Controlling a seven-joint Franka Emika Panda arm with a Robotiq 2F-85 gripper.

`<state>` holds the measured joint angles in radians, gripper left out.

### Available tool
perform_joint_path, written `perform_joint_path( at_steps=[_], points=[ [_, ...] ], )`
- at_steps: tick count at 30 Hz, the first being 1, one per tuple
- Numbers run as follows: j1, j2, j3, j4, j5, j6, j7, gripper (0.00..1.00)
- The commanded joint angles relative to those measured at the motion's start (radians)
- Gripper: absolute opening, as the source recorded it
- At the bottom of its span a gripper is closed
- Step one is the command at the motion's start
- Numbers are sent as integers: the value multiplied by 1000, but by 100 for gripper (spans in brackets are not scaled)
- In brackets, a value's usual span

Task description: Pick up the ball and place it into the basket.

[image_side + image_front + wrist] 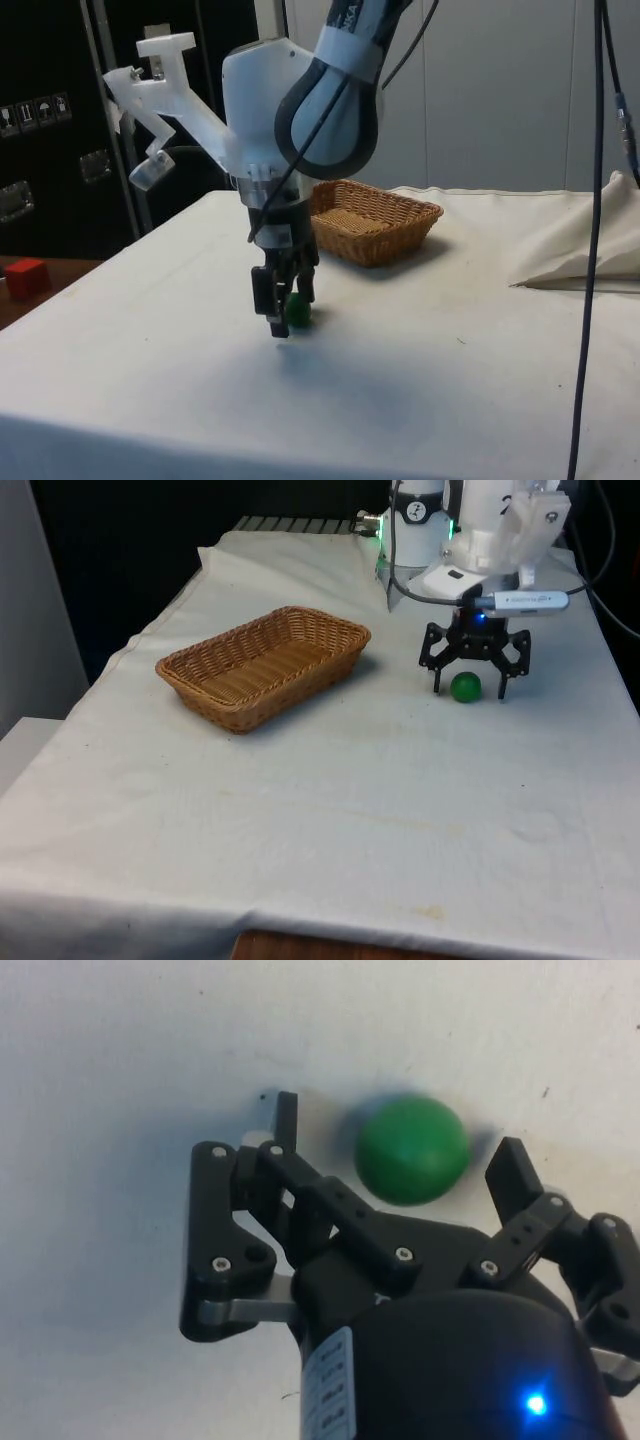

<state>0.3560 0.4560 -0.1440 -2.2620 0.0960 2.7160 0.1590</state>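
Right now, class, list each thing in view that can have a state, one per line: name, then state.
Ball: green, on the white cloth, between the open jaws, not gripped.
Gripper: lowered around the ball, jaws apart, a gap on each side.
Basket: wicker, upright, nothing in it, apart from the ball.

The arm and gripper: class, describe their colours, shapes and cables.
The arm is white, with rounded shells and a dark grey band at one joint. Black cables hang alongside it. The gripper is black, with two thin fingers on linked bars held by small silver screws, under a rounded black body.
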Motion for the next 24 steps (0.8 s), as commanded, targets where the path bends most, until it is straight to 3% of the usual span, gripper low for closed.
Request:
perform_joint_path(
  at_steps=[1,2,3,5,6,12,19,21,22,24],
  points=[
    [2,-1,-2,-2,0,5,5,100],
    [2,-2,-2,-2,0,4,6,93],
    [1,-2,-3,-2,0,4,6,76],
    [-1,0,-1,0,0,0,2,56],
    [1,-2,-3,-2,0,3,7,56],
    [1,-4,-3,-3,-1,3,8,0],
    [1,-5,-4,-3,-1,1,8,0],
    [2,-34,-7,-12,-7,-17,6,0],
    [-2,-11,-2,0,-1,-4,4,0],
    [2,-52,-9,-17,-10,-28,4,0]
  ],
)
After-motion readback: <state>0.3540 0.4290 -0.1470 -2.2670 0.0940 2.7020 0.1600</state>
